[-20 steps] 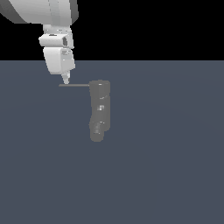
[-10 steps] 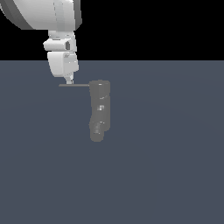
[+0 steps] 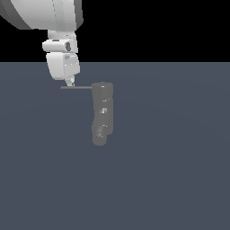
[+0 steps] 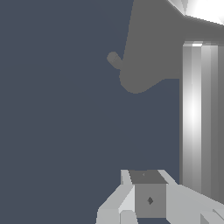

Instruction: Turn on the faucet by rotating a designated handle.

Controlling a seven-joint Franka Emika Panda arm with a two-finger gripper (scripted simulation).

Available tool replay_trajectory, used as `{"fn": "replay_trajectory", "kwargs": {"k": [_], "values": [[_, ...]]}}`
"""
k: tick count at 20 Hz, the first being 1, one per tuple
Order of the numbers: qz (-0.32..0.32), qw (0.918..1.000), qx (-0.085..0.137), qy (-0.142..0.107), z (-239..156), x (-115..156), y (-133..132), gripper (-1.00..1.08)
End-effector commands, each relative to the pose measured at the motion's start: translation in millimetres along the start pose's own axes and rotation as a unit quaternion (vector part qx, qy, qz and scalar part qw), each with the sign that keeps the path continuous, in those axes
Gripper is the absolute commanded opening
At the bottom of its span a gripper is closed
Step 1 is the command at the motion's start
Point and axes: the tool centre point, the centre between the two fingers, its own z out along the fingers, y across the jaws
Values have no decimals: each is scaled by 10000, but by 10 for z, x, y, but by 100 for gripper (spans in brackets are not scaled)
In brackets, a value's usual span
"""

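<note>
In the exterior view the dull-grey faucet stands upright with its angled spout end at the bottom. The handle, a thin dark rod, sticks out level from the faucet's top toward the exterior view's left. My gripper hangs right over the rod's outer part, its tip touching or nearly touching it. The fingers look pressed together with nothing between them. In the wrist view the fingers show close up, next to a bright grey cylinder and a flat grey shape that I cannot identify.
A plain dark blue-grey floor spreads around the faucet. The white arm's thick links fill the upper corner on the exterior view's left.
The gripper has come down a little and shifted slightly toward the faucet. The handle and the faucet have not moved.
</note>
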Motion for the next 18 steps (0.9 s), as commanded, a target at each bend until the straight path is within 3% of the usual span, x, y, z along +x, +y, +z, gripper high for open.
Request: {"fn": "replay_trajectory", "kwargs": {"k": [1, 18], "values": [[0, 10000, 0, 0, 0, 2, 69, -100], [0, 10000, 0, 0, 1, 14, 552, -100]]}}
